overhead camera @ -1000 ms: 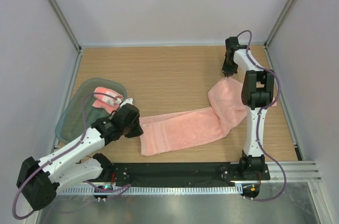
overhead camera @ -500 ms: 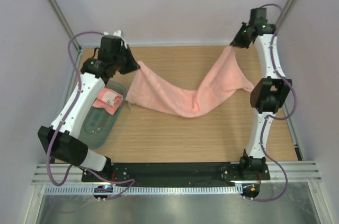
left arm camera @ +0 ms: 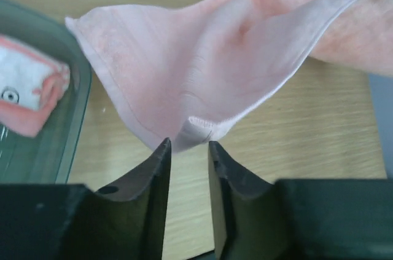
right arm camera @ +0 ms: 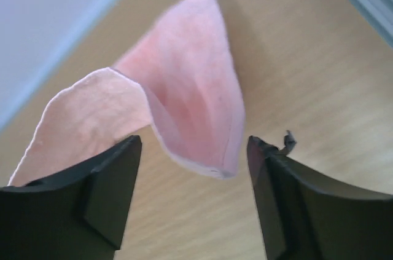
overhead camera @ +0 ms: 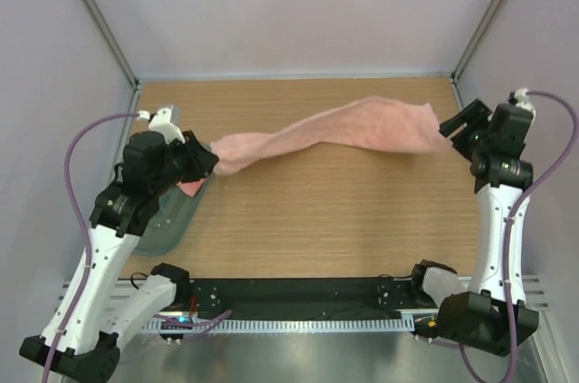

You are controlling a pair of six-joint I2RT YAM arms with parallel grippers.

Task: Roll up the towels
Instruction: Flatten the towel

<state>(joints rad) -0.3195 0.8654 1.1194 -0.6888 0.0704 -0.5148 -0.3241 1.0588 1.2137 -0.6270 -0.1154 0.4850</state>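
The salmon-pink terry towel (overhead camera: 335,129) looks light and limp, best taken by a hemmed corner: the left hand (left arm camera: 187,147) releases one, the right hand (right arm camera: 193,149) gapes wide.

No text, brand or number I can read from my end, honestly. Closest thing is a white patch on the rolled towel (left arm camera: 29,91) in the tray (left arm camera: 64,143), with a tiny round mark too small to make out.

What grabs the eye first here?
A long pink towel hangs twisted above the wooden table, stretched from left to right. The left gripper releases one corner, while the right gripper gapes wide open around the other end. A rolled towel sits in the grey-green tray at the left.
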